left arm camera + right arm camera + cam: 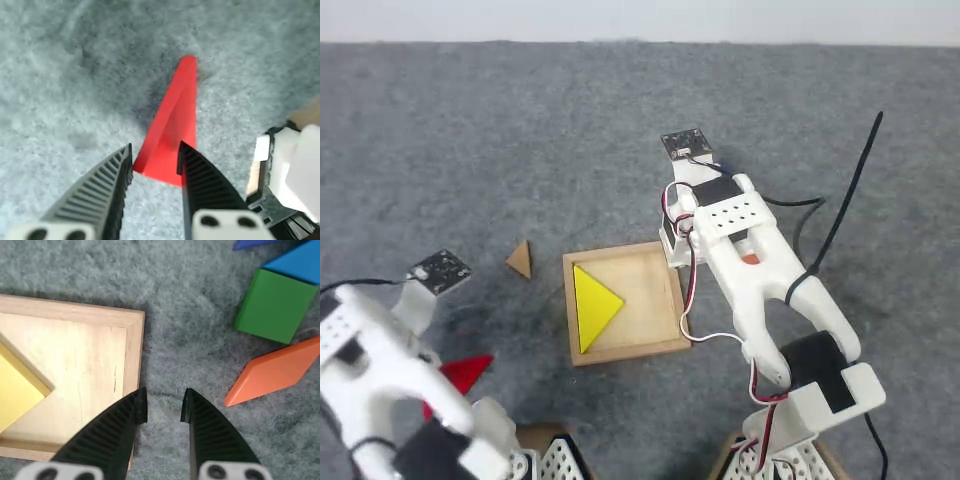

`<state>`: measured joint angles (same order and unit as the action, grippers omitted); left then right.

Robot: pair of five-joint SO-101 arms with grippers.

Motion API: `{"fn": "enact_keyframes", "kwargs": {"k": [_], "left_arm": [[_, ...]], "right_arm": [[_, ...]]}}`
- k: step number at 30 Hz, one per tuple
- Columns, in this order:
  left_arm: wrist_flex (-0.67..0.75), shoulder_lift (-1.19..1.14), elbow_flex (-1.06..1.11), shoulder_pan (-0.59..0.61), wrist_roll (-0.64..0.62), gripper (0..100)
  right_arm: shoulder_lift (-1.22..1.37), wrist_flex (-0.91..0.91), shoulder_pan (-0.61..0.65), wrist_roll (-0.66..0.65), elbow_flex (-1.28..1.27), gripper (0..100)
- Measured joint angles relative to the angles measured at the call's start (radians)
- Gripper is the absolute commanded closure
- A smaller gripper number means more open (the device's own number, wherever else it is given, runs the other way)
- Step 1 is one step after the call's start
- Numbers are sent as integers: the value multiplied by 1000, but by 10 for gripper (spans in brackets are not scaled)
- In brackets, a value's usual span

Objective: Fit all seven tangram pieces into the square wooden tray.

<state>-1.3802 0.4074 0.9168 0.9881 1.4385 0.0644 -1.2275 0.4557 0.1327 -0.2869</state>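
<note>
Held the left end effector (155,150) part open astride the red triangle (172,110) by its wide end, at eight o'clock from the wooden tray (620,353). Held the right end effector (164,400) narrowly parted and empty beside the tray's two o'clock rim. Found the blue piece (297,262) cut off at the frame edge.

Light: bright, even, from overhead.
Bench (470,130): grey felt, evenly lit; faint soft shadow beneath the right arm (760,280).
Red triangle (172,125): upper face vivid, with a dark, soft-edged shadow on the felt alongside.
Tray (134,340): thin shadow along its outer wall.
Green block (272,305), orange piece (275,372): narrow shadows under their lower edges.
</note>
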Motion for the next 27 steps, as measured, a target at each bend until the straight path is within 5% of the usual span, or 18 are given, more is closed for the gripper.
{"fn": "enact_keyframes", "kwargs": {"k": [13, 27], "left_arm": [[-132, 311, 126, 0, 0, 914], [-181, 344, 153, -3, 0, 925]], "right_arm": [[0, 0, 0, -2, 0, 881], [0, 0, 0, -5, 0, 881]]}}
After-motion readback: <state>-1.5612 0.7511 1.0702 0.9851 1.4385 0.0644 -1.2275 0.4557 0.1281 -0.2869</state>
